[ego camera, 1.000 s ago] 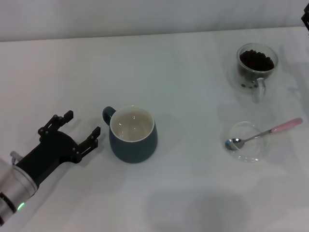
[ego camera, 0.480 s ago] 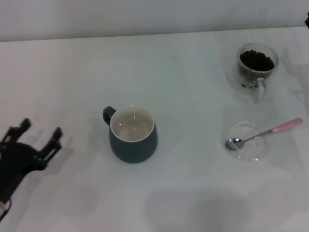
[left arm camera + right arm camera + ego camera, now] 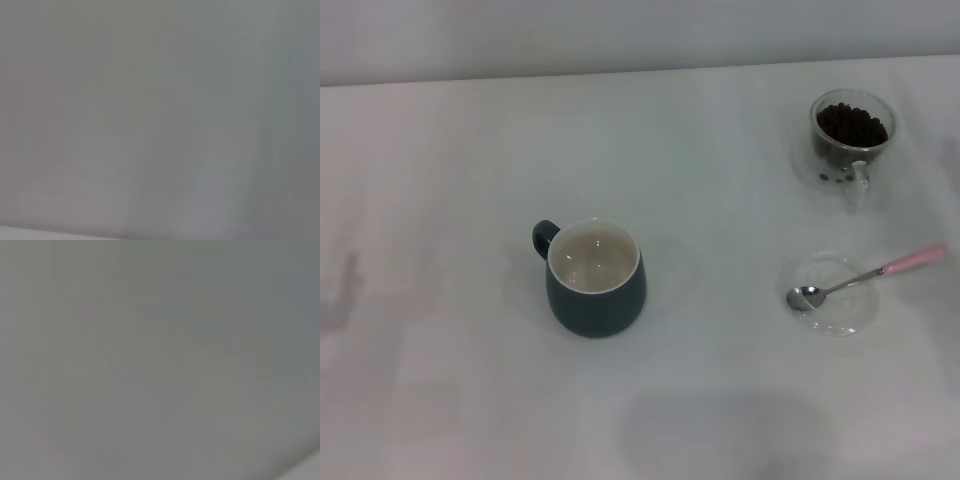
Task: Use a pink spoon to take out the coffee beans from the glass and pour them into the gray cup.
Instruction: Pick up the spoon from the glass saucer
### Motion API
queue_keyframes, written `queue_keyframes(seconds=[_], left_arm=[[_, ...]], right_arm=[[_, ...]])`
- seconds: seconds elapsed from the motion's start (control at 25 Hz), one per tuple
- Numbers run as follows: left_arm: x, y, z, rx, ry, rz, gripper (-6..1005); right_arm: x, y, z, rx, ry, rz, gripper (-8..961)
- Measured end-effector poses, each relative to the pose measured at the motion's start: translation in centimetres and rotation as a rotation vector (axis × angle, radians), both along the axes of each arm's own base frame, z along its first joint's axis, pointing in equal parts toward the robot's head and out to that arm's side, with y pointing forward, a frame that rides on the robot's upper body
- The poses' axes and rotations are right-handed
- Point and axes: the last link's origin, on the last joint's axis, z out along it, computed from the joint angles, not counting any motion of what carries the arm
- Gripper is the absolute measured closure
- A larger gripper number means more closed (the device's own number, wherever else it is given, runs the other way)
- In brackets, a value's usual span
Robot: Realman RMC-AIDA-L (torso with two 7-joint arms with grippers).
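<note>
At lower left, the left gripper is no longer seen (its finger state cannot be told); nothing has been scooped, the pink spoon point(image 3: 865, 276) lies untouched.

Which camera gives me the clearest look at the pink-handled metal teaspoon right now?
The head view: the pink-handled metal teaspoon lies fully visible there, bowl resting in the flat clear glass saucer, handle past its rim. Both wrist views show only blank grey, no spoon.

text: none readable | labels: none | brands: none | numbers: none
</note>
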Motion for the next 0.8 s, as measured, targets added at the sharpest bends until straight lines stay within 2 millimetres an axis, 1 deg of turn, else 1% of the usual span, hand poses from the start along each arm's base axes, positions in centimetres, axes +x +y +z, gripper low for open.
queue_keyframes(seconds=[0.12,0.2,0.28,0.44,0.6,0.72,0.8], left_arm=[[-0.6,0.9,1.3,0.078,-0.026,0.049,169],[-1.0,1.3,2.1,0.138,-0.054,0.094,170],[-1.3,1.7,2.6,0.175,-0.073,0.119,170],[-0.6,2.8,2.8,0.185,-0.078,0.099,178],[0.0,3.8,2.9,0.183,-0.076,0.077,178],[0.4,4.6,2.7,0.167,-0.076,0.073,178],[0.5,4.9,2.5,0.156,-0.075,0.075,178]], right_arm=[[1.6,-2.5,0.7,-0.043,0.141,-0.005,96],[2.1,-3.9,0.8,-0.081,0.213,0.000,96],[2.3,-5.3,0.6,-0.126,0.268,0.013,96],[2.3,-7.8,-0.3,-0.199,0.325,0.040,96],[1.9,-8.9,-2.2,-0.284,0.346,0.045,96],[1.3,-8.9,-3.4,-0.363,0.341,0.065,96],[0.9,-8.8,-3.9,-0.396,0.336,0.079,96]])
